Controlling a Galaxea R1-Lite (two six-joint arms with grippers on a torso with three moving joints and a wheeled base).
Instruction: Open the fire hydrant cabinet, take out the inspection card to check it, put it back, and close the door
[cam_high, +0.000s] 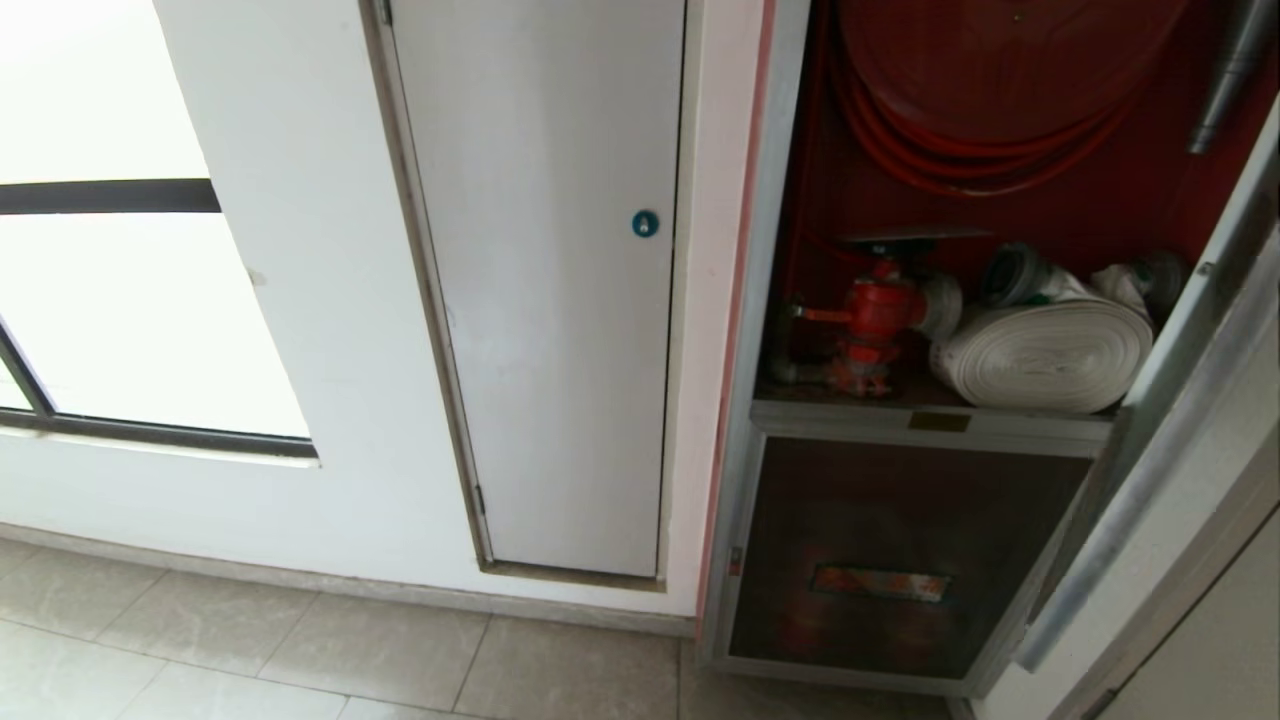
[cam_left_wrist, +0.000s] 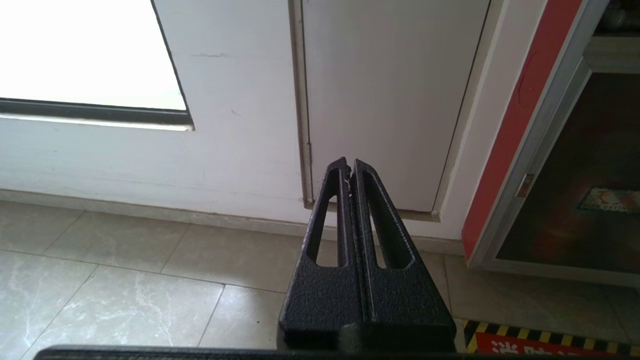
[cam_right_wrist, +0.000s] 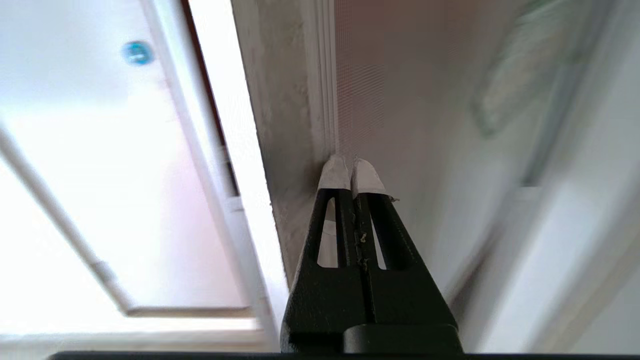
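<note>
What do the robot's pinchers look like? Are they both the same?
Nearly. The left gripper has two black, bumpy-textured fingers, long and pointed, each with a slot cut through it. The right gripper has the same shape, but its fingertips are wrapped in white tape.

White wall (cam_high: 300, 300) with a bright window (cam_high: 120, 300) at left; plain white panel (cam_high: 560, 300) beside it; pale tiled floor (cam_high: 250, 650) near.

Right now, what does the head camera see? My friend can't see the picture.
The fire hydrant cabinet stands open, showing a red coiled hose, a red valve and a white rolled hose. Its door swings out at right; a plain white door is at left.
</note>
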